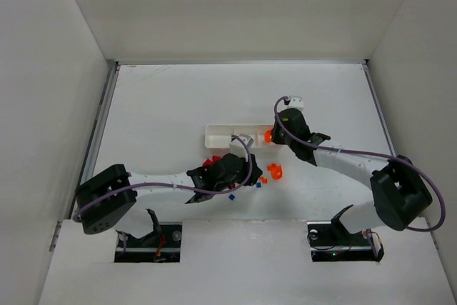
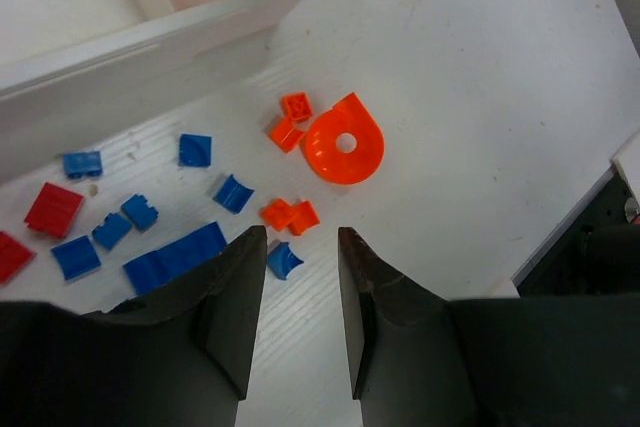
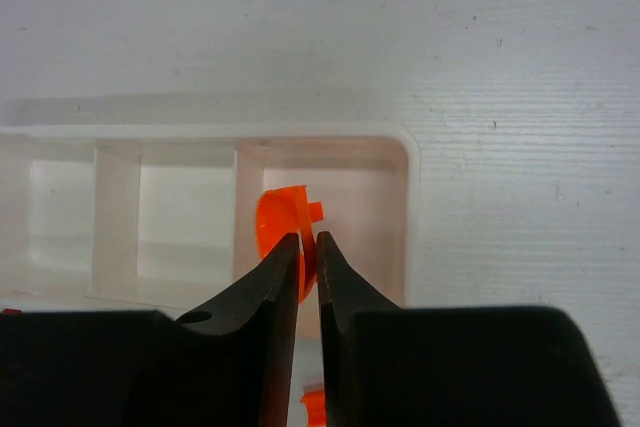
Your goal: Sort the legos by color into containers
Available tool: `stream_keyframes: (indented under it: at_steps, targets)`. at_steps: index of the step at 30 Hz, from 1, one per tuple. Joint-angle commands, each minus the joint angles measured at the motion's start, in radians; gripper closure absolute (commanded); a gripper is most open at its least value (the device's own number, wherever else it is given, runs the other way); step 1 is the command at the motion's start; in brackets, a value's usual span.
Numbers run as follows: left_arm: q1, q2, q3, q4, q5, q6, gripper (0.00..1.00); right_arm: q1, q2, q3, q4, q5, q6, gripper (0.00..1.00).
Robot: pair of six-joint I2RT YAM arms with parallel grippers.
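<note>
Compartments of the white tray (image 3: 400, 147) sit side by side in the right wrist view. At the right-end one, the right tool (image 3: 308, 239) is clenched on an orange rounded piece (image 3: 278, 222). White worktop (image 3: 520, 67) stretches beyond the tray's rim. The left wrist view shows the loose legos (image 2: 175, 257), red at the left, then blue, then orange, lying near the tray wall. The left tool (image 2: 300, 237) hangs released above a small blue brick (image 2: 283, 260), with open room to its right.
</note>
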Motion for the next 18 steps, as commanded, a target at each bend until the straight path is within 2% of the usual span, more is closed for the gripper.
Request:
stream_keyframes:
  at_steps: [1,4,6,8,13,16,18]
  targets:
    - [-0.022,0.043,0.071,0.082,-0.017,0.029,0.68,-0.005,0.006,0.052,0.075,0.020,-0.004,0.76]
    - [-0.036,0.088,0.104,0.077,-0.016,0.040,0.68,-0.002,-0.023,0.036,0.080,0.020,-0.004,0.54]
    - [-0.045,0.114,0.120,0.074,-0.017,0.052,0.68,-0.002,-0.066,0.010,0.078,0.029,-0.007,0.46]
    - [-0.051,0.134,0.129,0.074,-0.017,0.055,0.68,-0.002,-0.122,-0.032,0.064,0.046,-0.001,0.49]
    - [-0.042,0.136,0.118,0.082,-0.028,0.054,0.68,0.047,-0.323,-0.182,-0.073,0.111,0.110,0.71]
    - [-0.017,0.128,0.094,0.098,-0.027,0.049,0.68,0.076,-0.412,-0.248,-0.209,0.100,0.204,0.69]
    - [-0.008,0.139,0.097,0.097,-0.013,0.045,0.68,0.117,-0.419,-0.265,-0.258,0.068,0.238,0.58]
